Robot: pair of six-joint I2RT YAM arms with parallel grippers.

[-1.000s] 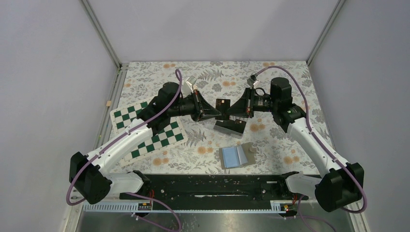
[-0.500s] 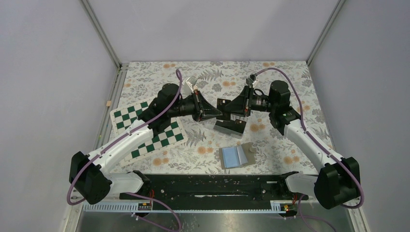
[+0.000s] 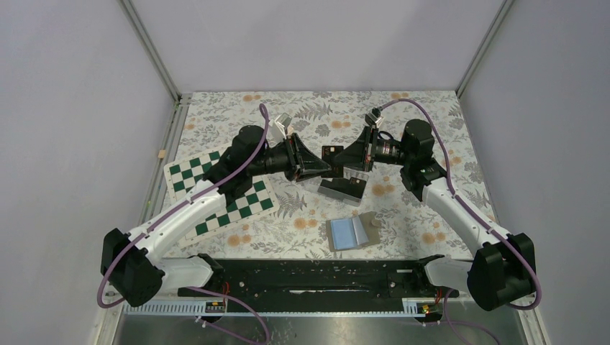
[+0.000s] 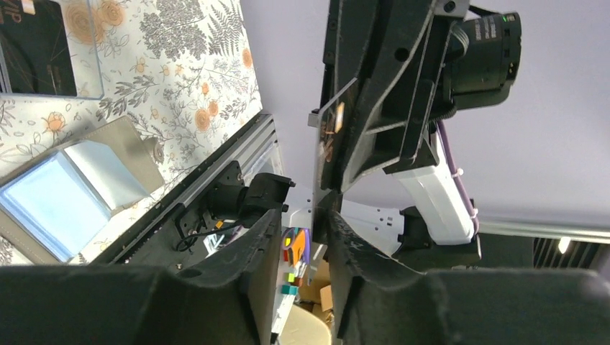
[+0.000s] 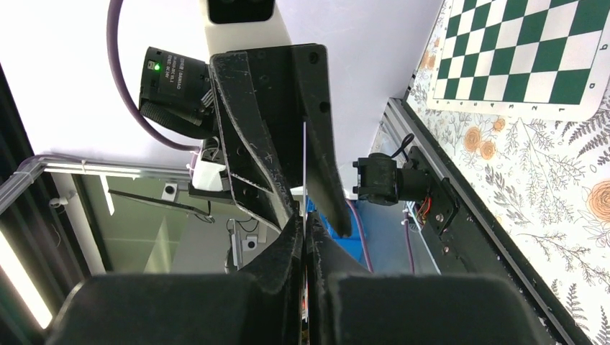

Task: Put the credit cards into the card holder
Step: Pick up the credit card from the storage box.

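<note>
card (image 3: 331,153) is midair between the arms, right gripper (image 5: 305,228) clamped on its edge, left gripper (image 4: 301,233) parted around it. holder (image 3: 351,233) lies open nearer the bases. pinch looks shallow i think, so it could swivel or drop.

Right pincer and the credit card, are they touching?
Touching. The right wrist view shows the right pincer shut on the credit card, seen edge-on.

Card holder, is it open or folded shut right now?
Open. The card holder lies unfolded and flat, its pale blue inside facing up, with the grey-brown cover flap spread out beside it.
</note>
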